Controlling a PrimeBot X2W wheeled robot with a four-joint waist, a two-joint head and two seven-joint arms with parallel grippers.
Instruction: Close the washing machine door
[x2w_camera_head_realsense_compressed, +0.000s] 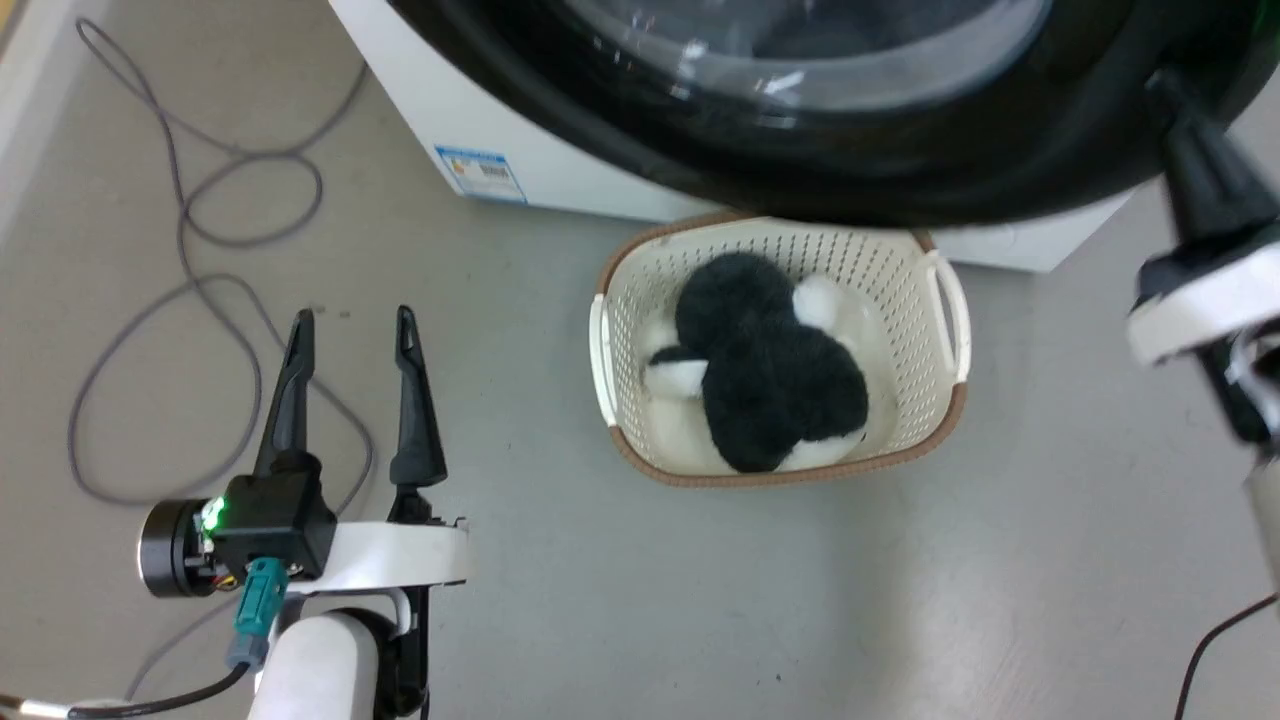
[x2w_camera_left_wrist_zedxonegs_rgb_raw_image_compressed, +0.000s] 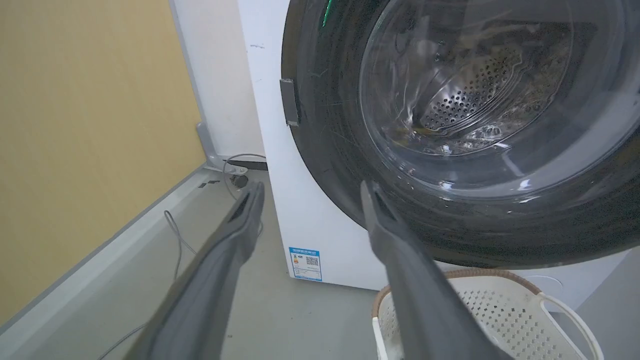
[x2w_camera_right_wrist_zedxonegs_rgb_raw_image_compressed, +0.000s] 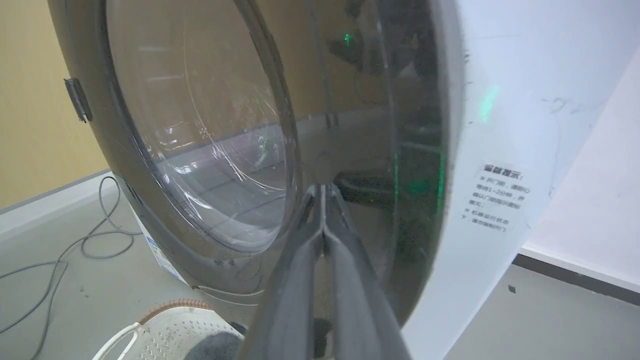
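The washing machine door (x2w_camera_head_realsense_compressed: 900, 170), round and glossy black with a clear glass bowl, is at the front of the white washing machine (x2w_camera_head_realsense_compressed: 450, 110); I cannot tell whether it is latched. My right gripper (x2w_camera_head_realsense_compressed: 1165, 85) is shut with nothing in it, and its tips press on the door's black ring near its right edge. In the right wrist view the right gripper (x2w_camera_right_wrist_zedxonegs_rgb_raw_image_compressed: 322, 187) meets the door (x2w_camera_right_wrist_zedxonegs_rgb_raw_image_compressed: 360, 125). My left gripper (x2w_camera_head_realsense_compressed: 350, 325) hangs open over the floor, left of the machine. In the left wrist view the left gripper (x2w_camera_left_wrist_zedxonegs_rgb_raw_image_compressed: 310, 187) points at the door (x2w_camera_left_wrist_zedxonegs_rgb_raw_image_compressed: 340, 125).
A cream perforated basket (x2w_camera_head_realsense_compressed: 640, 290) holding black and white plush laundry stands on the floor right under the door. A grey cable (x2w_camera_head_realsense_compressed: 180, 230) loops over the floor at the left. A yellow wall (x2w_camera_left_wrist_zedxonegs_rgb_raw_image_compressed: 90, 125) with a grey skirting runs along the left side.
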